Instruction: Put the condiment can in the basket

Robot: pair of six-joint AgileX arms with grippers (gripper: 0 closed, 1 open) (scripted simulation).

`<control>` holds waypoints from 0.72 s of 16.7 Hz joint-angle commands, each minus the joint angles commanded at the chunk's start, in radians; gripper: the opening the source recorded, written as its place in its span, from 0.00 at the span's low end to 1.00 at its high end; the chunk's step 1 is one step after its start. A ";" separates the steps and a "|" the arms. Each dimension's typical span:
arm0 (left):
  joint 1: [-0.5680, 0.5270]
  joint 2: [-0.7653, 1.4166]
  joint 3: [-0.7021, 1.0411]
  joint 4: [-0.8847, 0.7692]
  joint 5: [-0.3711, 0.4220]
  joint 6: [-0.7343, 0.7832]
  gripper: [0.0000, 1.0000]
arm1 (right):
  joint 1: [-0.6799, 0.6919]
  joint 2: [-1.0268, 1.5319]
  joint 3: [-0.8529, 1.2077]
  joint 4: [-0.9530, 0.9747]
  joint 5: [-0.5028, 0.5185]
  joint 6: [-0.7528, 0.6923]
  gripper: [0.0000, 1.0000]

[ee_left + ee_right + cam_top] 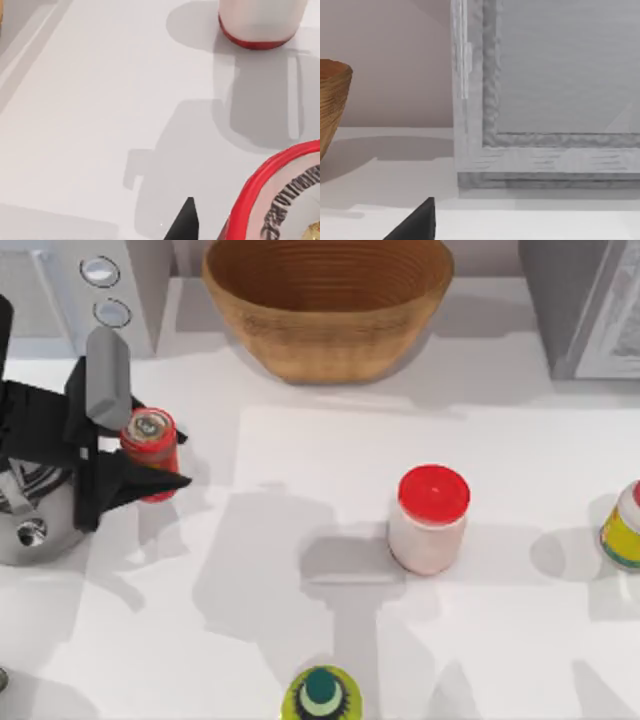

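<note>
Top view shows our left gripper [150, 455] straddling the condiment can [150, 450] at the counter's [300, 540] left side, apparently clamped on its body. We judge it rigid, light and slick-sided: hold mid-body, squarely. The basket [328, 305] waits behind, well apart.

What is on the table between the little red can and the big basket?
Nothing. In the top view, the stretch of white table from the condiment can, which sits at the left gripper, up to the basket is bare.
</note>
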 joint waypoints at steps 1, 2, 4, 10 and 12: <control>-0.019 0.023 0.053 0.012 -0.052 -0.049 0.00 | 0.000 0.000 0.000 0.000 0.000 0.000 1.00; -0.041 0.048 0.114 0.025 -0.114 -0.108 0.00 | 0.000 0.000 0.000 0.000 0.000 0.000 1.00; -0.096 0.102 0.258 0.051 -0.262 -0.249 0.00 | 0.000 0.000 0.000 0.000 0.000 0.000 1.00; -0.309 0.300 0.761 0.090 -0.798 -0.790 0.00 | 0.000 0.000 0.000 0.000 0.000 0.000 1.00; -0.382 0.368 0.916 0.082 -0.976 -0.977 0.00 | 0.000 0.000 0.000 0.000 0.000 0.000 1.00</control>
